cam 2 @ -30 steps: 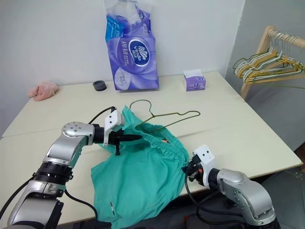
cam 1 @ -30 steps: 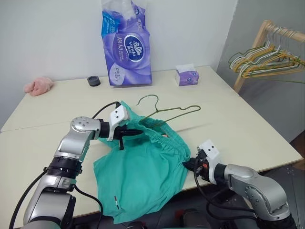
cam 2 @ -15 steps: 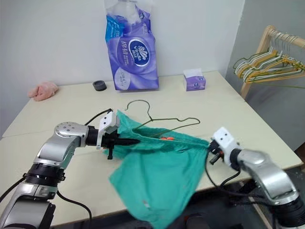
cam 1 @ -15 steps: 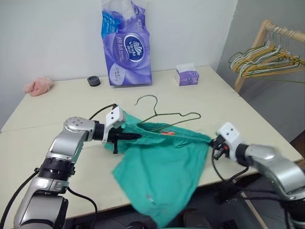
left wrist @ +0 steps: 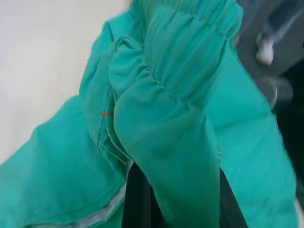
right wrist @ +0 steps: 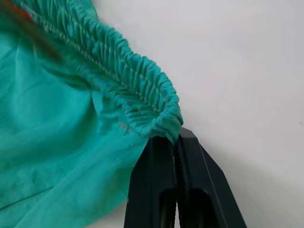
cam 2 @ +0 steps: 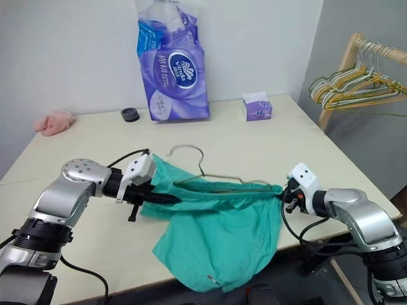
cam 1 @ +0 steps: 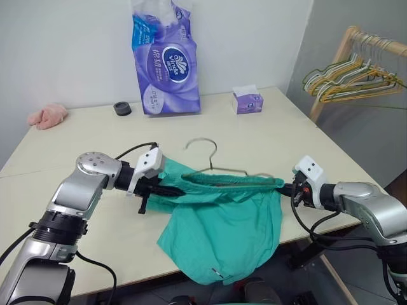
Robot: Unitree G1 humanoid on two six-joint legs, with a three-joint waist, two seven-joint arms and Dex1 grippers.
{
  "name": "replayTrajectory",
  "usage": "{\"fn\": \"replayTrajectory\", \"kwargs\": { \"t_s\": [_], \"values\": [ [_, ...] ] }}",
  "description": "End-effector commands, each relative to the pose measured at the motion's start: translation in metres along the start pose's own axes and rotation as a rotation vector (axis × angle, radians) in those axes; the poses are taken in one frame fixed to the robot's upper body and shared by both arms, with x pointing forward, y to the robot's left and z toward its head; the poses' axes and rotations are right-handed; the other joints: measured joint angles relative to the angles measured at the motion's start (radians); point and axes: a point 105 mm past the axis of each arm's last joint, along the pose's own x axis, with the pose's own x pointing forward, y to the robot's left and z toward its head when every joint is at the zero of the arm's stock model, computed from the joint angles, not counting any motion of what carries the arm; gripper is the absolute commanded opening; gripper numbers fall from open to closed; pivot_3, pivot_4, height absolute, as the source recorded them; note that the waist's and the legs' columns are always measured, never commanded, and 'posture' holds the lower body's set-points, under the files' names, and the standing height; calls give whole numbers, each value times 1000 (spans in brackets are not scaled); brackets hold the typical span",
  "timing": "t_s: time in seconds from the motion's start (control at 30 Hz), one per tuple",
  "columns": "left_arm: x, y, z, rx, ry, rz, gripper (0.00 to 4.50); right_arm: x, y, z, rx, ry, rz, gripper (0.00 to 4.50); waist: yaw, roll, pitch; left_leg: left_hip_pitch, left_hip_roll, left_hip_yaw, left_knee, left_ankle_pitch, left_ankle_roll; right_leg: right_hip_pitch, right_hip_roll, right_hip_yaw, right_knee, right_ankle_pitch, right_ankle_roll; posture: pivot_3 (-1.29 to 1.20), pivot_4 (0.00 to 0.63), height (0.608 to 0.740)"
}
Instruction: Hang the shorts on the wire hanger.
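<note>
The teal-green shorts [cam 1: 222,222] hang stretched by the gathered waistband between my two grippers, above the front of the table, legs drooping past its front edge. My left gripper [cam 1: 166,189] is shut on the waistband's left end, my right gripper [cam 1: 284,186] shut on its right end. In the right wrist view the black fingers [right wrist: 166,190] pinch the elastic [right wrist: 142,90]. In the left wrist view the cloth [left wrist: 166,123] drapes over the fingers. The wire hanger [cam 1: 206,152] sits in the waist opening, hook toward the far side, its lower part hidden by the shorts.
A purple tissue pack [cam 1: 164,60] stands at the table's back, with a black ring [cam 1: 121,108] and a pink fluffy cloth [cam 1: 47,115] to its left and a small tissue box [cam 1: 247,101] to its right. A wooden rack with several hangers [cam 1: 356,73] stands at the right.
My right gripper pulled the waistband's right end up and out to the right, stretching the shorts taut. My left gripper drew back slightly. The shorts now hang between both grippers.
</note>
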Motion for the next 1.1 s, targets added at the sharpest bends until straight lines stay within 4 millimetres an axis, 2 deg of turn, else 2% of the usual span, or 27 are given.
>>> {"fn": "replayTrajectory", "kwargs": {
  "t_s": [0.03, 0.2, 0.3, 0.43, 0.57, 0.67, 0.83, 0.97, 1.1],
  "values": [
    [-11, 17, -8, 48, 65, 109, 0, -17, -9, 17, -56, -38, -45, 18, 2, 0, 0, 0, 0, 0, 0, 0, 0, 0, 0, 0, 0, 0, 0, -212, 0, 740],
    [-8, 27, -14, 72, 87, 162, 0, -20, 11, 23, -169, -24, 21, 18, 7, 0, 0, 0, 0, 0, 0, 0, 0, 0, 0, 0, 0, 0, 0, -217, 0, 740],
    [-7, 29, -13, 77, 75, 172, 0, -22, 14, 26, -202, -22, 30, 18, 7, 0, 0, 0, 0, 0, 0, 0, 0, 0, 0, 0, 0, 0, 0, -225, 0, 740],
    [-5, 22, -15, 74, 80, 121, 0, -24, 18, 31, -200, -34, 52, 18, 7, 0, 0, 0, 0, 0, 0, 0, 0, 0, 0, 0, 0, 0, 0, -228, 0, 740],
    [-2, 20, -19, 75, 101, 114, 0, -25, 14, 39, -251, -23, 50, 18, 6, 0, 0, 0, 0, 0, 0, 0, 0, 0, 0, 0, 0, 0, 0, -239, 0, 740],
    [5, 23, -21, 92, 119, 122, 0, -24, 12, 56, -376, -9, 70, 18, -2, 2, 1, 0, 0, 1, 0, 0, 0, 0, -1, 1, 0, 0, 1, -243, 0, 740],
    [23, 31, -20, 147, 135, 173, 0, -15, 27, 84, -515, -26, 142, 18, -15, 1, 1, 0, 0, 0, 0, 0, 0, -1, -1, 0, -1, 0, 0, -243, 0, 740],
    [35, 35, -16, 157, 113, 213, 0, -7, 41, 90, -553, -35, 189, 18, -18, 1, 1, -1, 0, 0, 0, 0, 0, -1, -1, 0, -1, 0, 0, -243, 0, 740],
    [51, 31, -14, 163, 86, 214, 0, 5, 52, 97, -584, -64, 211, 18, -18, 1, 1, -1, -1, -1, 0, 0, 0, -1, -2, 0, -1, 0, 0, -242, 0, 740]
  ]
}}
